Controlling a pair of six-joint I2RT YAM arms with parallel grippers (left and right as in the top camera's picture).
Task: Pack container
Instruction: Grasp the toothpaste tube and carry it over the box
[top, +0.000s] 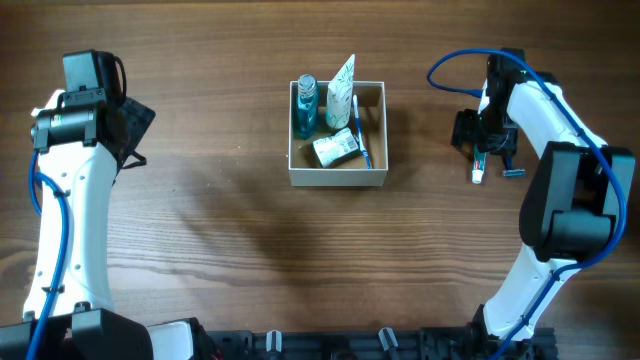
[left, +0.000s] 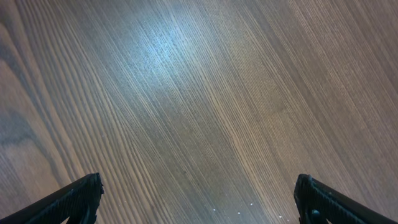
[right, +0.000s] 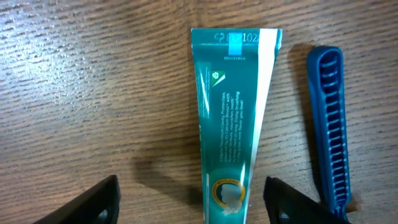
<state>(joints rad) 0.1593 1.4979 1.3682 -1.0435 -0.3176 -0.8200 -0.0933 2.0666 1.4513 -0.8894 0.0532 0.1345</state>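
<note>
With the part-filled container at the middle of the desk, the right gripper hung partly open and empty low over the teal tube beside a blue razor, apparently needing only to close, while the left gripper gaped empty.

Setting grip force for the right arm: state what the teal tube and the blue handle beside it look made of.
Teal tube: looks like soft laminated plastic, glossy, with a flat crimped end and printed text. Blue handle: apparently hard moulded plastic, fairly matte, ribbed along its length.
</note>
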